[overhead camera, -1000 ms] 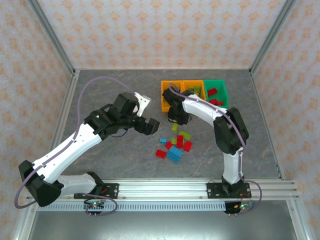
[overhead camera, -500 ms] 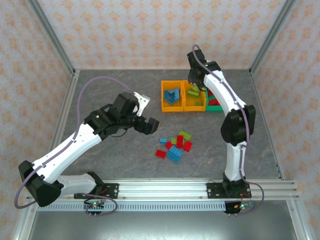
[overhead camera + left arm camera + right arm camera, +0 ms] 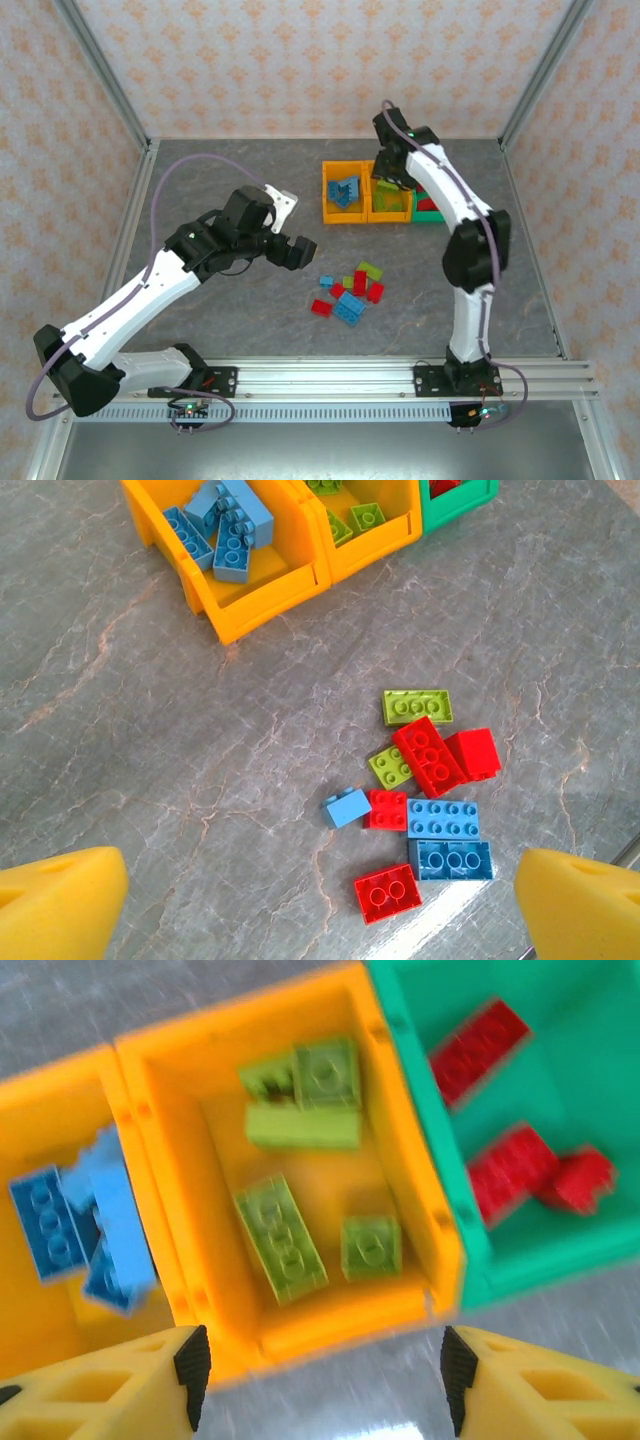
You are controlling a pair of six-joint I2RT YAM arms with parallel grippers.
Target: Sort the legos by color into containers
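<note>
The left tool [image 3: 300, 250] hangs above the grey counter [image 3: 220, 180] left of centre, its yellow fingers [image 3: 60, 900] spread wide with nothing between them. Its wrist camera looks down on the loose legos [image 3: 425, 780] – a small cluster near the middle of the counter, to the right of that tool and well apart from the bins. There a lime green brick [image 3: 418, 707] lies at the far edge, red bricks [image 3: 430, 757] in the middle, and light blue bricks [image 3: 443, 820] on the near side. Beyond them three bins stand side by side, touching, at the far centre. The left orange bin [image 3: 345, 217] holds blue legos [image 3: 95, 1220]. The middle orange bin [image 3: 390, 213] holds five lime green ones [image 3: 285, 1240], and the right tool [image 3: 385, 180] hovers directly above it – its fingers [image 3: 110, 1380] are apart and hold nothing. At the right end of the row, the green bin [image 3: 432, 216] holds red legos [image 3: 520, 1165], lying loose on its floor.
</note>
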